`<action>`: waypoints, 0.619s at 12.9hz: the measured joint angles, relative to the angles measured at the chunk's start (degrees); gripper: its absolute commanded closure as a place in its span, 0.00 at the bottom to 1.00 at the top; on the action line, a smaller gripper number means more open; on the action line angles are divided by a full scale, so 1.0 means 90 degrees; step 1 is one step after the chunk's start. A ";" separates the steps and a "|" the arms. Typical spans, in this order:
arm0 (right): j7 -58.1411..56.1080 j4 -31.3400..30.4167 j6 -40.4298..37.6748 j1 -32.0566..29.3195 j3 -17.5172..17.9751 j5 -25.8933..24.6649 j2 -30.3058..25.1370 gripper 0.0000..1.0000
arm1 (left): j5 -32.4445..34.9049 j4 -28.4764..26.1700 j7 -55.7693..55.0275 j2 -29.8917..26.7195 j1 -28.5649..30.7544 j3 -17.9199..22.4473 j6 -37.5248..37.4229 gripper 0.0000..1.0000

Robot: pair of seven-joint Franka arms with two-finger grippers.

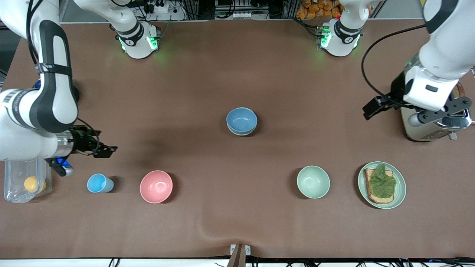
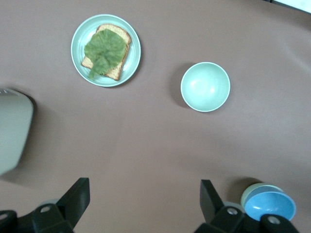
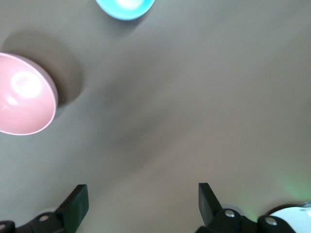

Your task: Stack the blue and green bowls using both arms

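The blue bowl (image 1: 241, 120) sits at the middle of the table, nested inside the green bowl (image 1: 241, 134), of which only a thin sage rim shows beneath it. The left wrist view shows the same pair: the blue bowl (image 2: 270, 206) in the green bowl (image 2: 253, 192). My left gripper (image 1: 372, 107) is open and empty, up over the table beside the toaster at the left arm's end. It is open in its own view (image 2: 144, 191). My right gripper (image 1: 102, 149) is open and empty over the table above the light-blue cup, and open in its own view (image 3: 142, 191).
A lighter mint bowl (image 1: 313, 181) and a pale-green plate (image 1: 400, 187) with toast and lettuce lie nearer the front camera. A pink bowl (image 1: 156, 186) and a light-blue cup (image 1: 97, 183) lie toward the right arm's end, beside a clear container (image 1: 15, 185). A toaster (image 1: 430, 129) stands under the left arm.
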 measured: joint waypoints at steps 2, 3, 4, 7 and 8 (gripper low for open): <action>-0.0660 0.0480 -0.0361 -0.0026 -0.0090 -0.0248 -0.0098 0.00 | 0.0000 0.0000 0.0645 -0.0118 -0.0044 0.0279 -0.0163 0.00; -0.0936 0.0618 -0.0433 -0.0103 -0.0093 -0.0367 -0.0227 0.00 | 0.0000 -0.0001 0.1050 -0.0176 -0.0124 0.0525 -0.0213 0.00; -0.1202 0.0686 -0.0479 -0.0203 -0.0068 -0.0508 -0.0405 0.00 | 0.0000 -0.0001 0.1507 -0.0233 -0.0206 0.0805 -0.0286 0.00; -0.1874 0.0733 -0.0510 -0.0701 0.0620 -0.1084 -0.1088 0.00 | 0.0000 -0.0061 0.2483 -0.0422 -0.0237 0.1241 -0.0531 0.00; -0.2030 0.0738 -0.0515 -0.0926 0.0954 -0.1164 -0.1320 0.00 | 0.0000 -0.0142 0.2714 -0.0515 -0.0249 0.1342 -0.0576 0.00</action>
